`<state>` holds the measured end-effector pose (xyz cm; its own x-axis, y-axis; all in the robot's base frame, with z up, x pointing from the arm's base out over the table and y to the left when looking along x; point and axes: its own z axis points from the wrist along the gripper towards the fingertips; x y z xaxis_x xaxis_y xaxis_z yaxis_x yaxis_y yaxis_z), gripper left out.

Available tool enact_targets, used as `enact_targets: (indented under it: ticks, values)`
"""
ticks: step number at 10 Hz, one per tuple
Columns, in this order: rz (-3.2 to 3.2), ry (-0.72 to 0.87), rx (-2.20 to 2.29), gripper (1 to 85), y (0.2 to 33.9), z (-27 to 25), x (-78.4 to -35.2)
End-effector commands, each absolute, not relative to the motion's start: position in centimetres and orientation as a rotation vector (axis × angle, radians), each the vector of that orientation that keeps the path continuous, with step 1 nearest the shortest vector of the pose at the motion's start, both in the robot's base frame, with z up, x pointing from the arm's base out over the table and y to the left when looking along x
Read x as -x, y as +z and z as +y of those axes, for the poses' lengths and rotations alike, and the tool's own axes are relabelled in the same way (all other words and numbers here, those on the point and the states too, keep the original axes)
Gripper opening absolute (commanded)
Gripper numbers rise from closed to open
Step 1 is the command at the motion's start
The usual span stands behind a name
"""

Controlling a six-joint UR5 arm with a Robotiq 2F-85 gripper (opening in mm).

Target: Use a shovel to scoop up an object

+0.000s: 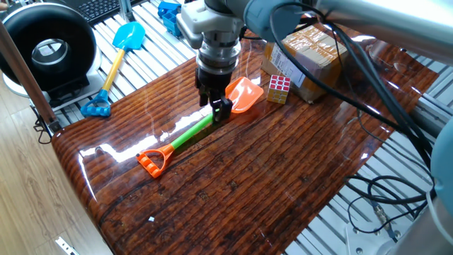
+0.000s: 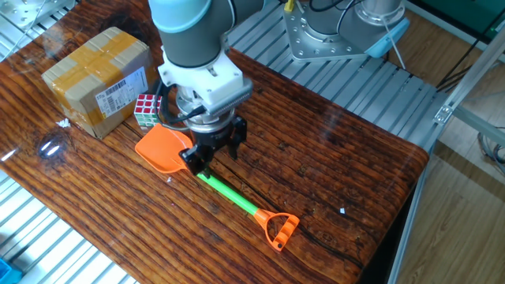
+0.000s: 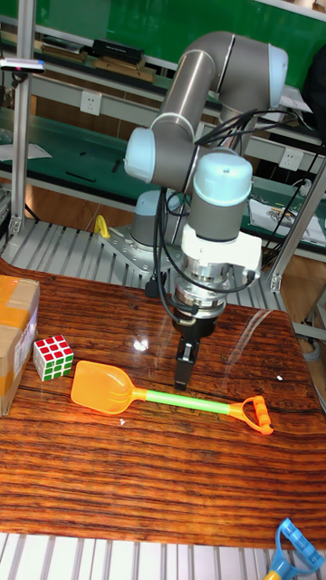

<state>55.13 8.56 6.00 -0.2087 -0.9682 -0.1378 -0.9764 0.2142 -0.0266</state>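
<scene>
- Shovel (image 2: 229, 195) flat on table (image 2: 331, 158); orange scoop empty, pointing at Rubik's cube (image 2: 147, 110)
- Cube apart from scoop, touching cardboard box (image 2: 99, 79); box closed
- Pincer (image 2: 207, 155) straddling green shaft near scoop; open, not clenched

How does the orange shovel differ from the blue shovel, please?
The orange shovel has a green shaft and lies on the wooden table under the gripper; the blue shovel has a yellow shaft and lies off the wood on the metal slats. Both lie flat and have D-shaped handles.
</scene>
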Motion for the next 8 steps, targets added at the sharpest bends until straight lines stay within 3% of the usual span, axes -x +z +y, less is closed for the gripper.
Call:
enact_targets:
  ticks: [1,8]
  values:
    - [2.342,0.084,1.875,60.7,4.7,9.0,-56.0]
    - [2.344,0.028,1.89,58.0,2.3,8.2,-56.4]
